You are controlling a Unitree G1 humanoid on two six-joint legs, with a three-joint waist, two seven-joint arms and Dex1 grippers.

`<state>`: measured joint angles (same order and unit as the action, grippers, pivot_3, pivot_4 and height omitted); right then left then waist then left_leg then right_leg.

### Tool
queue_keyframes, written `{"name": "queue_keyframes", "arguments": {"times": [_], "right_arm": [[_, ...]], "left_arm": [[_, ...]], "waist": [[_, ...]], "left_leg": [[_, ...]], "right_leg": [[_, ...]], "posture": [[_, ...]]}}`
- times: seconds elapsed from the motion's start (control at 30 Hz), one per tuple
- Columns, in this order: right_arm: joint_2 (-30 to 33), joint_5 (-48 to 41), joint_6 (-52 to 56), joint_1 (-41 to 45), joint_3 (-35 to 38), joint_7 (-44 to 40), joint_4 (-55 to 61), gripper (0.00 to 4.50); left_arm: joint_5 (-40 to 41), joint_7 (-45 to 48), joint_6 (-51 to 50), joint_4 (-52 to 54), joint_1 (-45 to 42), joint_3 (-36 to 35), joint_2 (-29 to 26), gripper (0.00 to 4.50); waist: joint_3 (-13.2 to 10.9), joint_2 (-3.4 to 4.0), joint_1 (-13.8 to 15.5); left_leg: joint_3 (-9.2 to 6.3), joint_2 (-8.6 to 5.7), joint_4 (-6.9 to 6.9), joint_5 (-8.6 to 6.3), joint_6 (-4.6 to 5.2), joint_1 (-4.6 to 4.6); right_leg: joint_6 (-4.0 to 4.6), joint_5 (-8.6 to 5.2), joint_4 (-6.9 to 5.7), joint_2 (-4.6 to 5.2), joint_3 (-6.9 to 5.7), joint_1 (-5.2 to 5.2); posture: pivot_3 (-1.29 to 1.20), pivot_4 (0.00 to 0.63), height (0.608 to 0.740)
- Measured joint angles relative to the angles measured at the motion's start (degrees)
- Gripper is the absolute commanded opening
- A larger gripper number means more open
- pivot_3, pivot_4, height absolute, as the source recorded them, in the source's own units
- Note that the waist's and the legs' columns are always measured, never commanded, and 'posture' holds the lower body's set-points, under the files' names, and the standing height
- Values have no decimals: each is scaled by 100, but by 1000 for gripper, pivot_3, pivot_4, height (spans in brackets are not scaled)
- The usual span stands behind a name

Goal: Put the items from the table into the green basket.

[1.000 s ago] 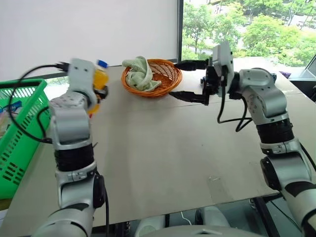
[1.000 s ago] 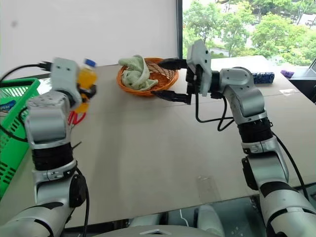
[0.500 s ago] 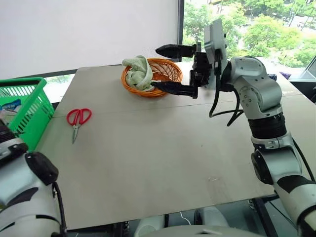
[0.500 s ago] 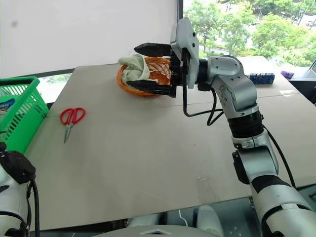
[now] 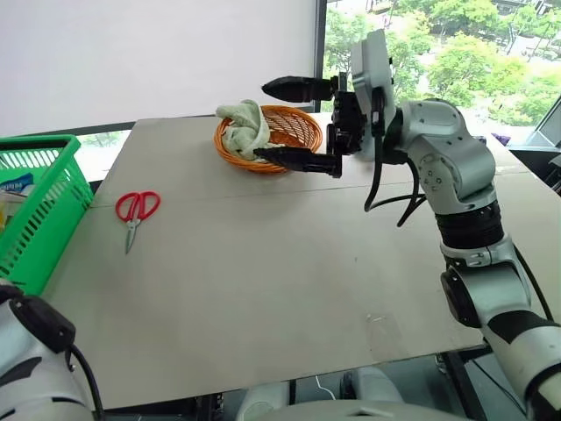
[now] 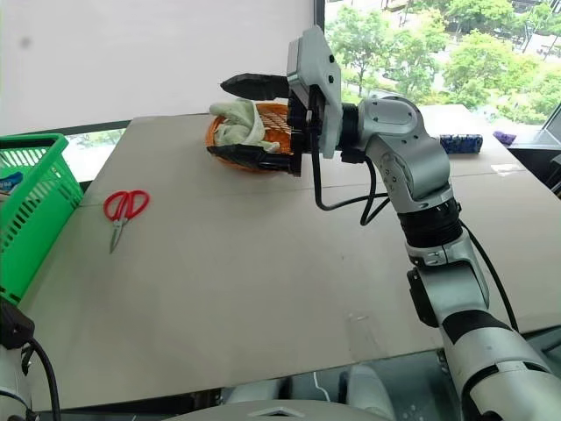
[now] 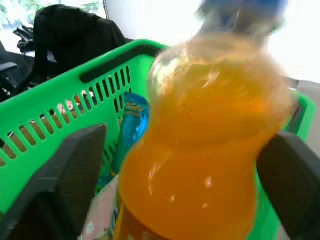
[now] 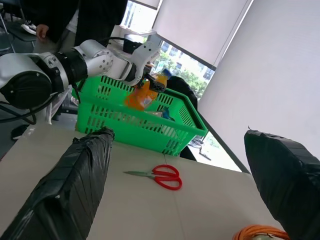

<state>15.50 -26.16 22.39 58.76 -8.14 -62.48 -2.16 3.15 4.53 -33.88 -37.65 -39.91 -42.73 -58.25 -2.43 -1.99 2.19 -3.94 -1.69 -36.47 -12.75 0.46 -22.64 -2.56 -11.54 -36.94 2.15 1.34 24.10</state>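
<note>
Over the green basket [image 8: 142,120] at the far left of the table [image 5: 280,281], the left gripper [image 8: 150,82] hangs with the orange drink bottle [image 7: 200,145] between its fingers [image 7: 75,175]. From the left wrist view the fingers stand wide to either side of the bottle, and whether they press on it I cannot tell. Under the bottle, inside the basket, lies a blue packet [image 7: 131,125]. Just right of the basket, the red-handled scissors [image 5: 137,210] lie flat on the tabletop, apart from everything else. Further right, at the back, a round orange wicker basket [image 5: 272,136] holds a pale green cloth [image 5: 244,127]. Beside it the right gripper [image 5: 294,123] is raised above the table, pointing left, its claw spread wide and empty. Far right at the back lies the dark-blue patterned roll [image 6: 461,143]
</note>
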Motion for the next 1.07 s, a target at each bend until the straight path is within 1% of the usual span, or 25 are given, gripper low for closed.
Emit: {"name": "queue_keyframes", "arguments": {"times": [0.17, 0.3, 0.37, 0.47, 0.53, 0.6, 0.63, 0.7, 0.77, 0.8, 0.9, 1.0, 1.07], "right_arm": [[9, 2, -15, -1, 0, -11, -2, 4500], [70, 46, -20, -6, 0, -2, -20, 4500], [174, 76, -20, -43, 0, 22, -18, 4500], [397, 235, -64, -288, 0, 61, -4, 4500], [628, 377, -42, -584, 12, 199, -3, 4500], [738, 422, 26, -797, 22, 327, 36, 4500], [912, 451, 106, -986, 39, 417, 129, 4500], [1292, 562, 218, -1359, 141, 523, 227, 4500], [1906, 783, 347, -1909, 306, 628, 253, 4500], [2052, 852, 387, -2088, 357, 691, 238, 4500], [2218, 878, 636, -2470, 562, 918, 303, 4500], [2439, 897, 735, -2919, 791, 1105, 612, 4500], [2511, 919, 791, -3123, 898, 1190, 653, 4500]], "left_arm": [[57, -374, 413, 653, 92, 5, 56, 4457], [282, -170, 1104, 1786, 149, 363, 506, 4457], [533, 26, 1139, 2367, 209, 561, 923, 4457], [1149, 150, 654, 3418, 333, 795, 1778, 4457], [1861, 142, -7, 4575, 567, 1077, 2605, 4457], [2330, 201, -530, 5328, 928, 1478, 2973, 4457], [2578, 287, -845, 5811, 1281, 1763, 3093, 4457], [2924, 420, -1307, 6481, 1968, 2074, 3177, 4457], [3315, 694, -1717, 7144, 2866, 2259, 3088, 4457], [3431, 775, -1838, 7326, 3112, 2268, 3017, 4457], [3814, 897, -2068, 7859, 3635, 2053, 2884, 4457], [3913, 1216, -2062, 8172, 4385, 1909, 2510, 4457], [3929, 1357, -2062, 8174, 4593, 1858, 2433, 4457]], "waist": [[1, -1, 33], [6, -3, 124], [11, 1, 171], [16, -6, 186], [18, -11, 188], [18, -10, 146], [18, -8, 100], [17, -4, 14], [15, -1, -14], [11, 5, -20], [-6, 49, -20], [3, 70, -15], [2, 72, -9]], "left_leg": [[-2, 0, 2, -3, -10, 0], [-2, -1, 2, -2, -14, 0], [5, -2, 2, -2, -13, 1], [26, -2, 0, 4, -4, 0], [26, -2, -2, 4, 2, -3], [25, -1, 0, 10, 18, 1], [33, 4, 0, 5, 27, 6], [39, 10, 6, 3, 31, 12], [52, 23, 7, -3, 41, 17], [55, 28, 6, -3, 40, 19], [80, 38, 4, -1, 39, 62], [108, 39, 4, -2, 39, 93], [111, 40, -4, -1, 39, 92]], "right_leg": [[1, 0, 0, 7, -4, -2], [1, 1, 2, 17, -8, -6], [1, 1, 2, 20, -6, -6], [2, 2, 9, 18, -10, -16], [1, 2, 14, 28, -7, -21], [1, 3, 12, 29, 11, -16], [2, 2, 11, 30, 26, -14], [3, 1, 16, 26, 32, -13], [14, -5, 16, 21, 40, -14], [20, -9, 16, -2, 39, -14], [58, -35, 15, -25, 48, -46], [54, -64, 14, -33, 48, -76], [52, -64, 14, -34, 48, -77]], "posture": [[152, 0, 740], [151, 0, 740], [141, 0, 740], [134, 0, 740], [126, 0, 740], [115, 0, 740], [111, 0, 740], [104, 0, 740], [104, 0, 740], [92, 0, 740], [78, 0, 740], [77, 0, 740], [73, 0, 740]]}}
